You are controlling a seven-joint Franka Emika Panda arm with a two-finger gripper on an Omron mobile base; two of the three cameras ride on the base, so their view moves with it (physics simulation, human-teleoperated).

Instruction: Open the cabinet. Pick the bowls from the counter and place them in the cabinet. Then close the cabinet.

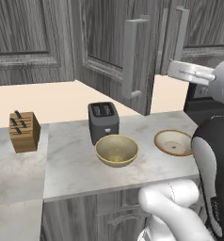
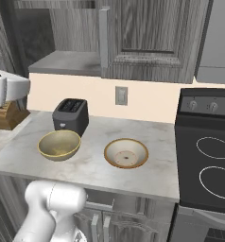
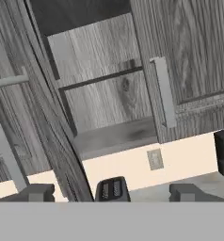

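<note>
The cabinet (image 3: 114,134) has its left door (image 1: 109,42) swung open; its grey shelf (image 2: 67,61) shows inside, and the right door (image 2: 147,38) is shut. My gripper (image 3: 113,193) hangs in front of the opening, level with the cabinet's bottom edge, to the right of the open door's handle (image 1: 129,56). Its fingertips (image 3: 36,192) stand wide apart, open, with nothing between them. On the counter (image 1: 71,169) below sit both bowls: the deep olive-yellow bowl (image 1: 116,149) (image 2: 59,144) and the wider tan-rimmed bowl (image 1: 174,142) (image 2: 126,152) to its right.
A dark toaster (image 1: 103,121) stands just behind the olive bowl. A wooden knife block (image 1: 23,131) is at the counter's left. The black stovetop (image 2: 206,156) borders the counter on the right. A wall outlet (image 2: 121,96) is on the backsplash.
</note>
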